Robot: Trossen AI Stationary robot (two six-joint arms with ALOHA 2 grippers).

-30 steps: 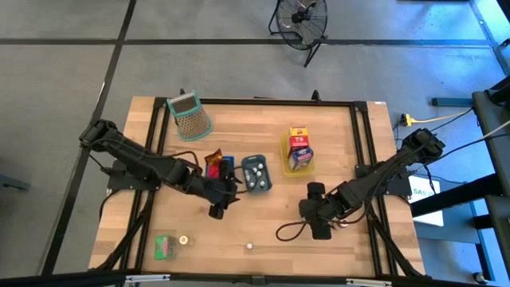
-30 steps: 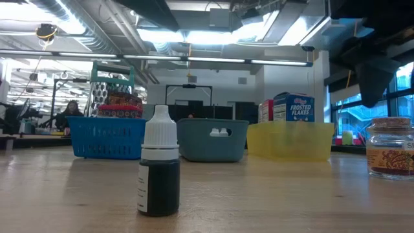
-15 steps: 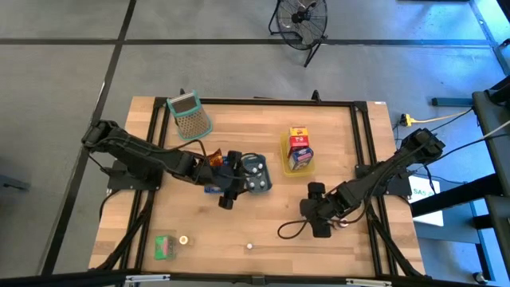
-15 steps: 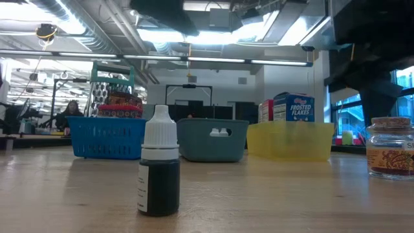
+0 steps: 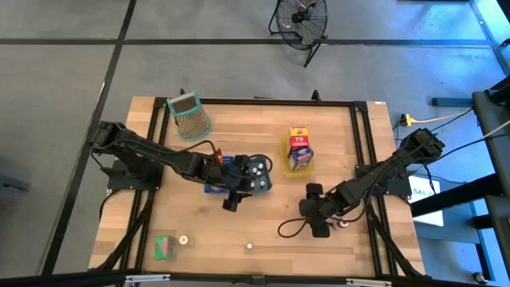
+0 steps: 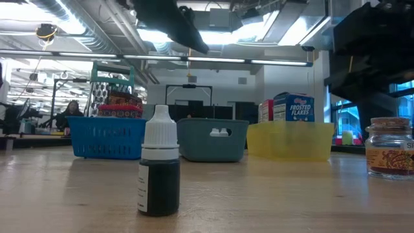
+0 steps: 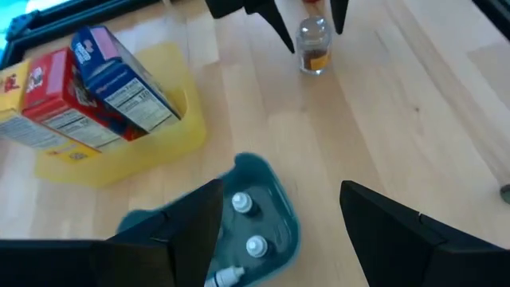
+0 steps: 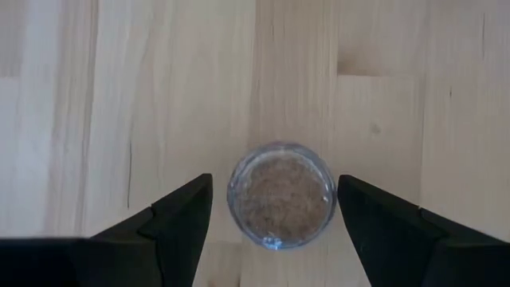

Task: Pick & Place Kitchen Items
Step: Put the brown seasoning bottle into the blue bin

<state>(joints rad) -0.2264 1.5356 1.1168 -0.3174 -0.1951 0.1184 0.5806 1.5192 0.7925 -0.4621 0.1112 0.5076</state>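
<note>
Kitchen items lie spread over the wooden counter [image 5: 239, 231], sorted partly into trays. Largest is the yellow tray [image 7: 119, 151] holding three upright cartons, yellow, red [image 7: 60, 100] and blue [image 7: 119, 76], toward the far right. The blue tray [image 6: 107, 139] sits at centre-left with a red-and-brown packet in it, and the grey-blue tray [image 7: 267, 199] just beside it carries small white-capped bottles [image 7: 241, 204]. A metal grater [image 5: 190, 115] with a green rim stands near the far left corner. At the near edge are a green carton [image 5: 165, 246], a tiny round piece beside it and a dark dropper bottle [image 6: 159, 169] with a white cap.

Left pincer [image 7: 279, 211] hovers above the near rim of the grey-blue tray, jaws spread wide and empty. Right pincer [image 8: 275, 211] hangs straight over the small jar [image 8: 280, 194], which stands on the counter between its wide-spread fingers [image 8: 179, 211] without touching either one.
</note>
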